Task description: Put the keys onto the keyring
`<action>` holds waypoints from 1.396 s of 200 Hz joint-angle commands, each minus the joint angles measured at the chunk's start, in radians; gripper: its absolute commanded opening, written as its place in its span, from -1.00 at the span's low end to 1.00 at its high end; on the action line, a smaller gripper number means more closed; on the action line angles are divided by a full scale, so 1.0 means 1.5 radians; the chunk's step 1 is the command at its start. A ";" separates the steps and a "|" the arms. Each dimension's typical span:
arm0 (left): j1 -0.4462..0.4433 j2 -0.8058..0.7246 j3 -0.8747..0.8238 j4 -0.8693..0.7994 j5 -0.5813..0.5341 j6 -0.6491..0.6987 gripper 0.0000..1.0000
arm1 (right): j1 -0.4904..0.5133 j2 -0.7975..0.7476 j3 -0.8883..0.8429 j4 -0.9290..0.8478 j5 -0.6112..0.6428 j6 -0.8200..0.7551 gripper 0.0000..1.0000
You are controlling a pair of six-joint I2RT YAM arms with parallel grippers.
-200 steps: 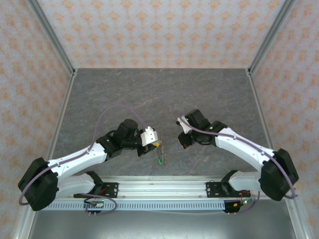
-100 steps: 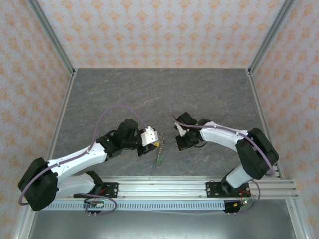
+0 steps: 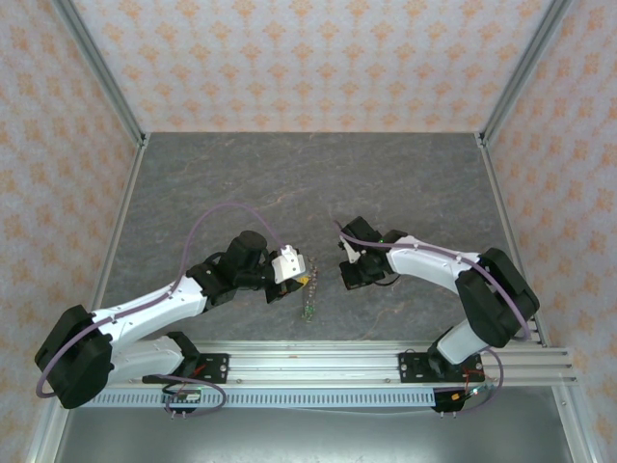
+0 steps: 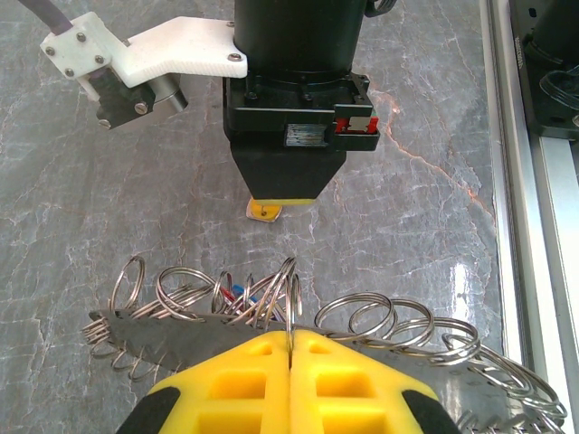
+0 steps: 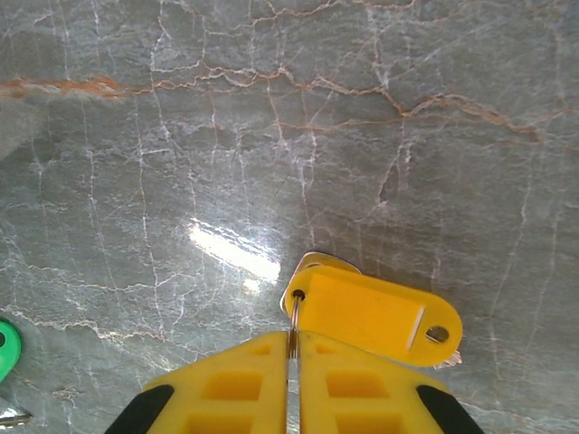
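Observation:
My left gripper (image 4: 290,333) is shut on one loop of the keyring (image 4: 380,318), a long chain of thin metal rings stretched across the left wrist view. Blue and red key heads (image 4: 237,293) show among its loops. In the top view the keyring (image 3: 309,304) trails below my left gripper (image 3: 303,281). My right gripper (image 5: 291,336) is just opening around the small ring of a yellow-tagged key (image 5: 371,312), just above the grey table. It faces the left gripper from a short gap (image 3: 345,278). A green key (image 5: 4,348) lies at the left edge of the right wrist view.
The grey marbled table (image 3: 289,183) stretches away behind both grippers. An aluminium rail (image 3: 318,362) carrying the arm bases runs along the near edge. Patterned walls (image 3: 308,58) close in the back and sides.
The right arm swung its elbow in and lowered its gripper toward the table, then held. The left arm has stayed put.

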 commanded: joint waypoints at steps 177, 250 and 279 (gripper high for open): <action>0.001 -0.011 0.023 -0.011 0.006 0.007 -1.00 | 0.004 0.021 0.008 0.012 0.041 0.035 -0.72; 0.000 -0.011 0.024 -0.014 0.006 0.007 -1.00 | 0.004 0.017 0.009 0.015 0.045 0.035 -0.89; 0.000 -0.012 0.026 -0.016 0.004 0.007 -1.00 | 0.004 -0.006 0.009 0.007 0.049 0.029 -0.99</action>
